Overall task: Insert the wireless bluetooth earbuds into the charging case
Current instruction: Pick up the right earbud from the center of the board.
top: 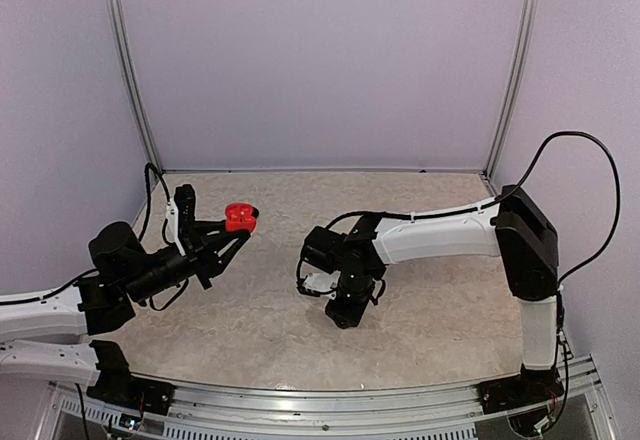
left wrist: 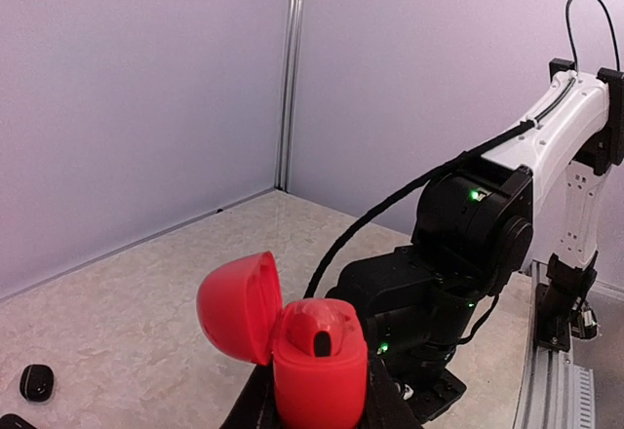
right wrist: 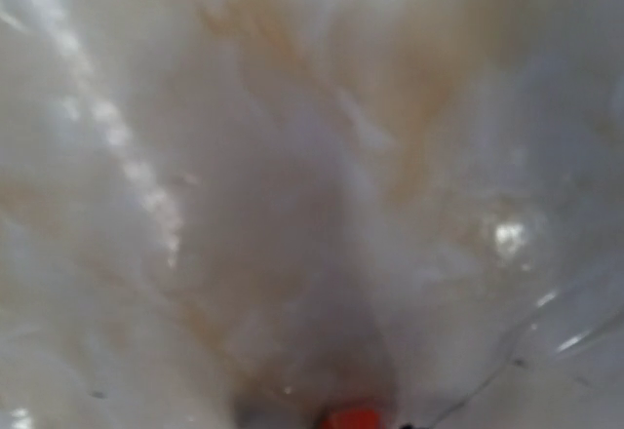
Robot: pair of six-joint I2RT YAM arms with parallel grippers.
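Glossy red pebble-shaped case [left wrist: 317, 375] is pinched tight in the left claw [top: 238, 230], held up over the back left part of the table [top: 430, 310]; smooth domed lid flipped open; one dark earbud [left wrist: 322, 336] sits in a socket. Right claw [top: 340, 312] points straight down at the mottled beige stone-look top, mid-table; its own view is pure blur plus a red speck [right wrist: 351, 417], so can't tell how wide it's open. Small rounded black blob [left wrist: 36, 382] lies on the table.

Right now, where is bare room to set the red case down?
Bare table: the back strip by the rear wall and the strip along the front rail. Crowded: under the right tool and around the left tool holding the red case.
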